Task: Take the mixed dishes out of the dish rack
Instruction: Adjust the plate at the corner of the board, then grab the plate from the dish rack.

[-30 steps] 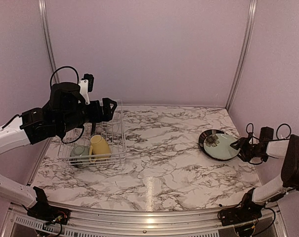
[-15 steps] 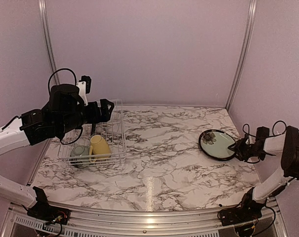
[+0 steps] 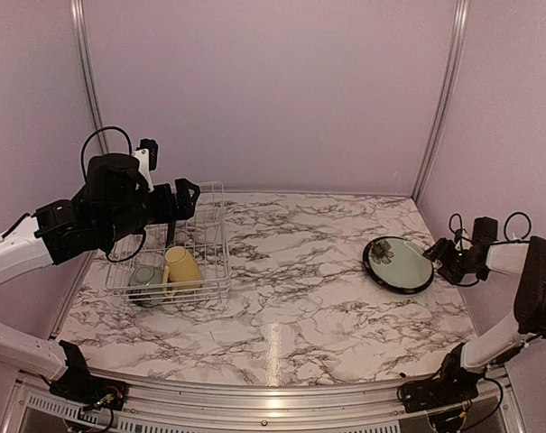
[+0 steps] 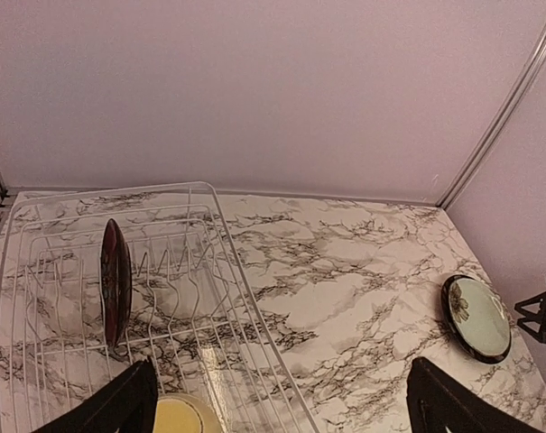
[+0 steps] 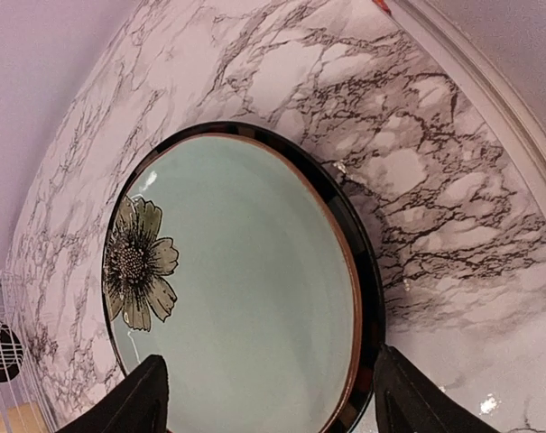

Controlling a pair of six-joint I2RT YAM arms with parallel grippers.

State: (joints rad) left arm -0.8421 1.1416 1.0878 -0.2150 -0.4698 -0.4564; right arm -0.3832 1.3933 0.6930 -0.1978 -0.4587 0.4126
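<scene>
At the right edge of the table (image 3: pixel 300 307), the right gripper (image 3: pixel 438 259) stands open. Its fingers (image 5: pixel 137 397) are spread to either side of the near rim of the pale flower plate (image 5: pixel 245 289) without clamping it. That plate lies flat on a dark plate, well apart from the dish rack (image 3: pixel 220 242), so it looks already unloaded.

Across the table the left gripper (image 3: pixel 184 197) hangs over the rack, jaws wide and empty. Below it are a dark red plate (image 4: pixel 115 280) on edge in the slots, the yellow mug (image 3: pixel 180 268) and the pale-green bowl (image 3: pixel 144 280).

These dishes look like glazed ceramic, so I judge them stiff, fairly heavy for their size, slick under the pads and liable to chip. The standing plate is best pinched across its top rim and lifted straight up. The mug suits a grip over its wall or on its handle.

The left wrist view shows how the red plate sits in its slot, which the top view largely hides behind the arm. The right wrist view shows the flower and the dark rim of the lower plate. Only the top view shows the bowl beside the mug.
</scene>
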